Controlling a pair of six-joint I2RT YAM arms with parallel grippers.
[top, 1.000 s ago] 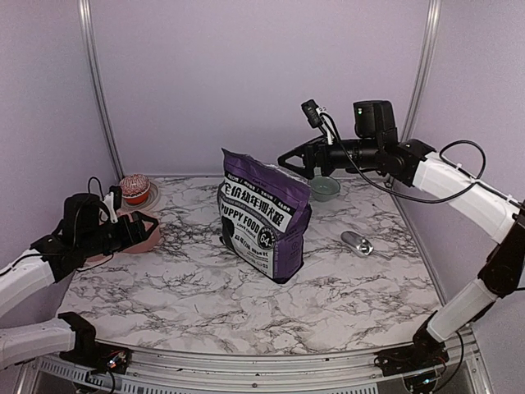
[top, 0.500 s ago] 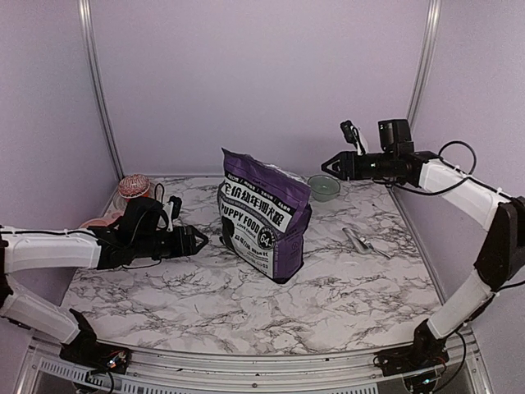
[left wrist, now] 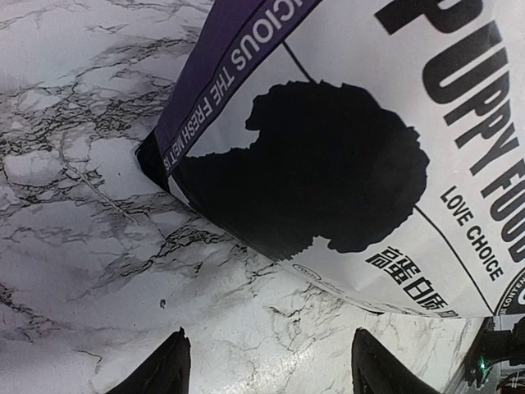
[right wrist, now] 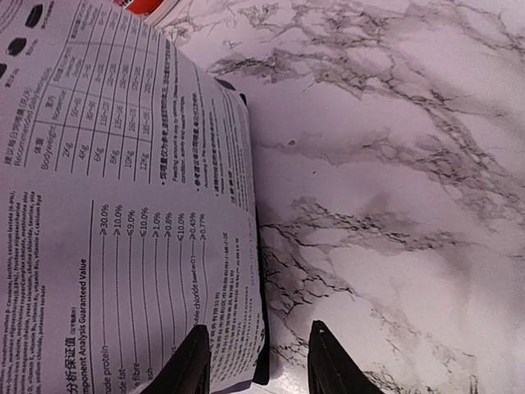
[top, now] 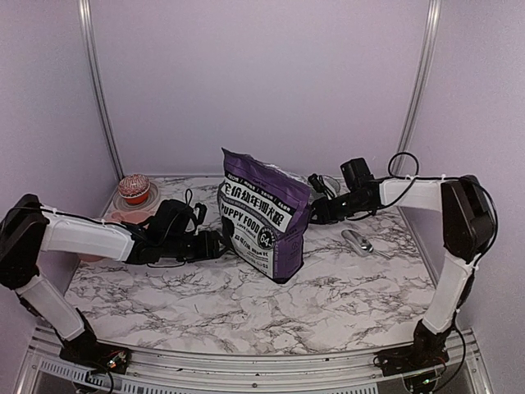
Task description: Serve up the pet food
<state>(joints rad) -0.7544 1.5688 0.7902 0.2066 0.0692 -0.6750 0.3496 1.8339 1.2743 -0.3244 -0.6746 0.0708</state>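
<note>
Upright pet food bag (top: 264,215); left hand (left wrist: 271,338) wide, right hand (right wrist: 256,330) half-open astride its edge.

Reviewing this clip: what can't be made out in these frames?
1. Pet food bag top: top view shows only its front; both wrist views crop it, so open or sealed is unclear.
2. Right fingers: right wrist view's bottom edge cuts them off; contact with the bag's edge unclear.
3. Green bowl: top view, partly behind the right arm; contents unseen.
4. Pink bowl: top view, mostly behind the left arm.
</note>
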